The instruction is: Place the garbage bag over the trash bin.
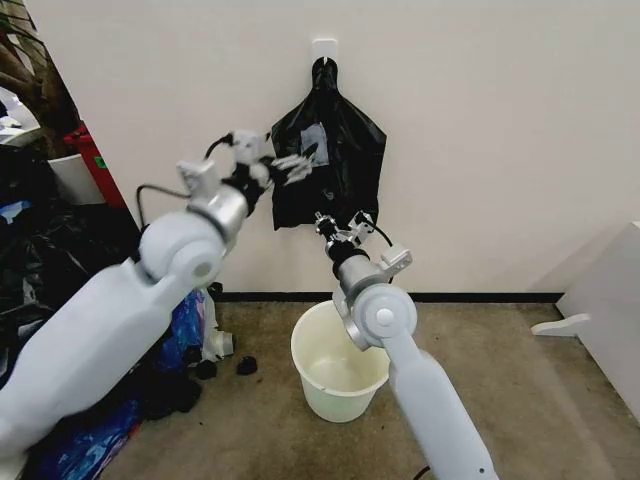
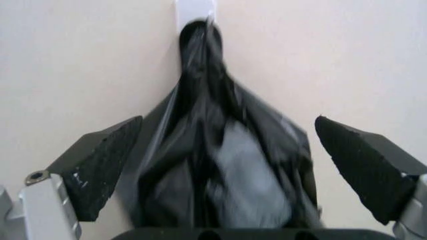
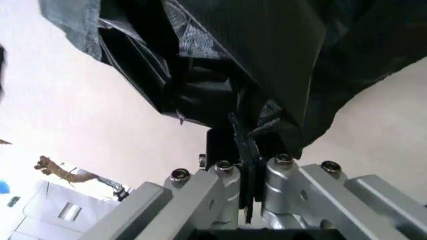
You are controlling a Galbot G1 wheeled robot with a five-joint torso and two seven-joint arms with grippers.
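Note:
A bundle of flat black bags [image 1: 335, 150] hangs from a white hook [image 1: 323, 47] on the wall. A single garbage bag cannot be told apart within that bundle. My right gripper [image 1: 345, 222] reaches up from below and is shut on the bundle's lower edge [image 3: 267, 65]; in the right wrist view its fingers [image 3: 241, 150] pinch a fold of black plastic. My left gripper [image 1: 298, 162] is open at the bundle's left side. In the left wrist view, black pads [image 2: 100, 165] stand wide on either side of the bags [image 2: 220, 165]. The trash bin [image 1: 335, 385], a white bucket, stands upright on the floor below.
Stuffed black sacks [image 1: 40, 250] and blue bags [image 1: 185, 325] are heaped at the left, with a red container [image 1: 95, 160] behind them. Small dark bits [image 1: 247, 365] lie left of the bin. White furniture [image 1: 610, 300] stands at the right. Bare floor lies between it and the bin.

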